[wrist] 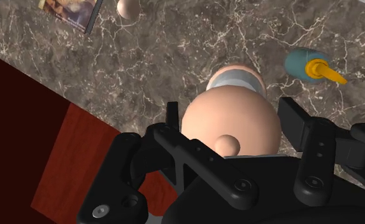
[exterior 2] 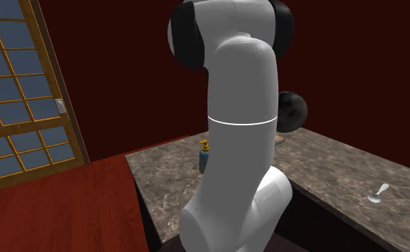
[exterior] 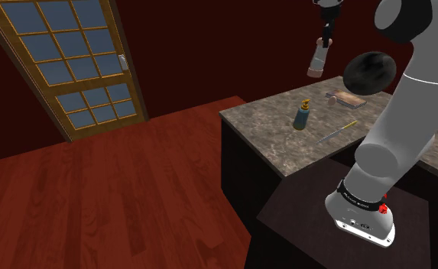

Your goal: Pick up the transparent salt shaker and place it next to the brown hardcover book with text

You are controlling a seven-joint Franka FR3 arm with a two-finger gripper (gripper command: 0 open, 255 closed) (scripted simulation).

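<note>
The salt shaker, pale pink with a greyish clear band, hangs in the air above the far part of the marble counter. My gripper is shut on it from above. In the wrist view the shaker sits clasped between my fingers, with the gripper high over the counter. The brownish book lies flat on the counter, to the shoulder view's right of and below the shaker. The book has a printed cover, and its edge peeks out behind the arm.
A blue bottle with a yellow pump stands on the counter near the shaker's spot. A small pale round object lies beside the book. A thin stick and a spoon also lie there. A glazed door stands beyond the wooden floor.
</note>
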